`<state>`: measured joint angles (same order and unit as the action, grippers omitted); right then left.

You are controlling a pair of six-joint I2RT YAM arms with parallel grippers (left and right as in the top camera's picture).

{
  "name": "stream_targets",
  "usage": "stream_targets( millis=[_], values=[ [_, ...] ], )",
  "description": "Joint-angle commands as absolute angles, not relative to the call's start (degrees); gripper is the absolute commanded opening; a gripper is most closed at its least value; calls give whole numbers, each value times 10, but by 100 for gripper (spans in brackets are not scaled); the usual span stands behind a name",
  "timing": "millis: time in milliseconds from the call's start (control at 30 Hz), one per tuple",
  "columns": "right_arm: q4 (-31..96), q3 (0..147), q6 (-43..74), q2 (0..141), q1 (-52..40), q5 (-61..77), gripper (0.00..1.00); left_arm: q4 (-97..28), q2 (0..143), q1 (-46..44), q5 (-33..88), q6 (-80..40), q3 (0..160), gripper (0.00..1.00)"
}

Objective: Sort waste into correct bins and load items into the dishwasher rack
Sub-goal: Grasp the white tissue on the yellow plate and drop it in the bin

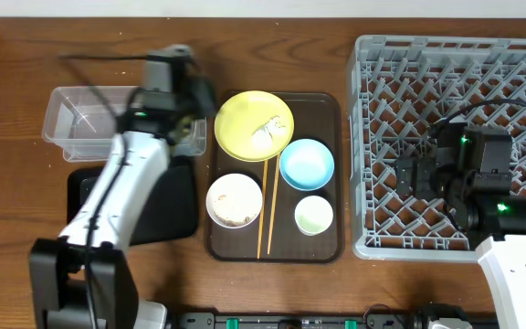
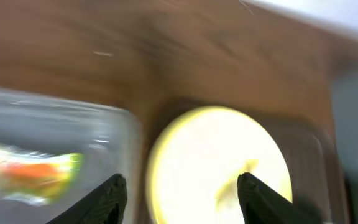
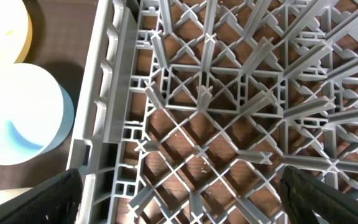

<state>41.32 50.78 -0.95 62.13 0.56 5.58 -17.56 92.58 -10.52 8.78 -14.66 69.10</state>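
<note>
The yellow plate (image 1: 245, 117) holds crumpled white paper bits (image 1: 268, 133) on the dark-brown serving tray (image 1: 329, 108). With it are the light-blue bowl (image 1: 307, 164), the white bowl (image 1: 235, 199) with rice scraps, the pale cup (image 1: 314, 215) and the chopsticks (image 1: 265, 210). My left gripper (image 1: 195, 108) is open and empty between the clear tub (image 1: 71, 123) and the plate; its blurred wrist view (image 2: 185, 194) shows the green-and-orange wrapper (image 2: 33, 169) inside the tub and the plate (image 2: 191, 149). My right gripper (image 1: 415, 175) hangs open and empty over the grey rack (image 1: 455, 64), its wrist view (image 3: 185, 199) showing the grid (image 3: 204, 93).
The shallow black tray (image 1: 172, 196) lies in front of the clear tub, partly under my left arm. The rack's left wall (image 3: 107, 106) stands next to the light-blue bowl (image 3: 17, 118). Bare wooden table lies at the far left.
</note>
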Motion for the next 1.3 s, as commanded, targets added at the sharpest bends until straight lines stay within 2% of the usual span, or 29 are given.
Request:
stream_targets(
  millis=[0, 200, 500, 567, 667, 767, 1033, 1167, 1267],
  values=[
    [414, 521, -18, 620, -2, 59, 99, -178, 950, -152, 111, -24, 693, 61],
    [414, 521, -18, 620, -2, 59, 99, -152, 1016, -205, 110, 2, 693, 61],
    [414, 521, -18, 620, -2, 59, 99, -120, 1111, -217, 110, 2, 693, 61],
    [414, 521, -18, 620, -2, 59, 99, -121, 1123, -217, 110, 2, 693, 53],
    [414, 521, -18, 620, -2, 59, 99, -121, 1126, -217, 110, 2, 693, 26],
    [414, 521, -18, 620, -2, 59, 99, -123, 1117, -217, 110, 2, 693, 11],
    [414, 521, -18, 620, -2, 59, 99, -134, 1009, -188, 94, -58, 693, 7],
    [414, 521, -18, 620, -2, 59, 99, -154, 943, -137, -4, -175, 693, 6],
    [414, 521, -18, 620, -2, 59, 99, -173, 917, -84, -31, -281, 693, 7]
  ],
)
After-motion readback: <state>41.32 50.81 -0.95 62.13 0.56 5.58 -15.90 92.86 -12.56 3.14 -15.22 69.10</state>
